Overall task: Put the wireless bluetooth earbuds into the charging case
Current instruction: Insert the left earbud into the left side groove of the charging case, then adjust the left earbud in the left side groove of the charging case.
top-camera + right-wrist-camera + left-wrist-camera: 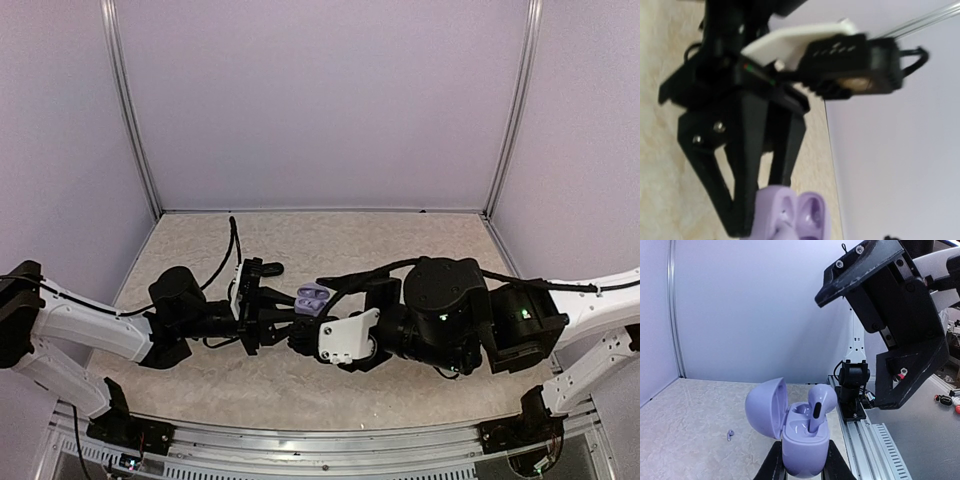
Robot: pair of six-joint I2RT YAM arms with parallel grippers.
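Pinching open lavender case [800,445] in left gripper [802,467], earbud [819,402] upright inside; second earbud [730,434] at nine o'clock on mottled beige table [685,440], pale walls [755,305] around. Cannot tell spread of right gripper [875,330].

Two earbuds [818,405] [730,434], one case [801,450]

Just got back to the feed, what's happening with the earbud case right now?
The left gripper is clamped on the lavender charging case, which is open. One lavender earbud stands upright in the case, seemingly not pushed fully down. A second lavender earbud lies loose on the table. The right gripper hangs open and empty close by the case.
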